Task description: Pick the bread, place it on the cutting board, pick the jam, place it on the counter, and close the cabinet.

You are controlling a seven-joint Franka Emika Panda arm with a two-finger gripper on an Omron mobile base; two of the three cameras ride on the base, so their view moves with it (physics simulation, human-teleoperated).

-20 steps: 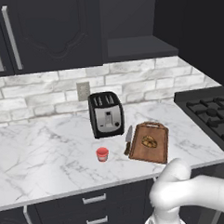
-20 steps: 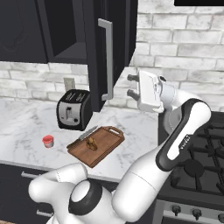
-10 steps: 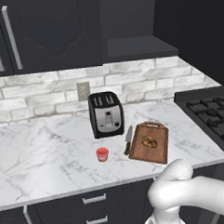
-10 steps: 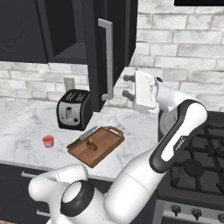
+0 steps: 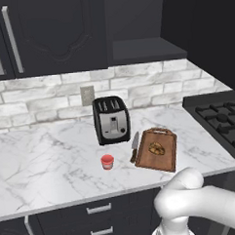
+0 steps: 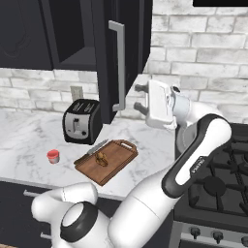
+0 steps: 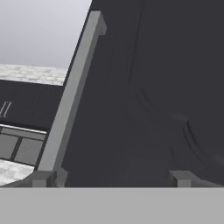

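**Pincer wide open beside the cabinet door handle**

The pincer (image 6: 139,97) is raised sideways, its fingers spread wide and holding nothing, just right of the silver bar handle (image 6: 117,65) of the open cabinet door (image 6: 127,43). From the hand view the handle (image 7: 72,94) runs up the dark panel close ahead. On the marble desk (image 5: 48,162) the bread (image 5: 156,148) lies on the cutting board (image 5: 163,158), a knife (image 5: 134,145) along the board's left edge. The jam (image 5: 107,162) stands on the desk in front of the toaster (image 5: 111,120).
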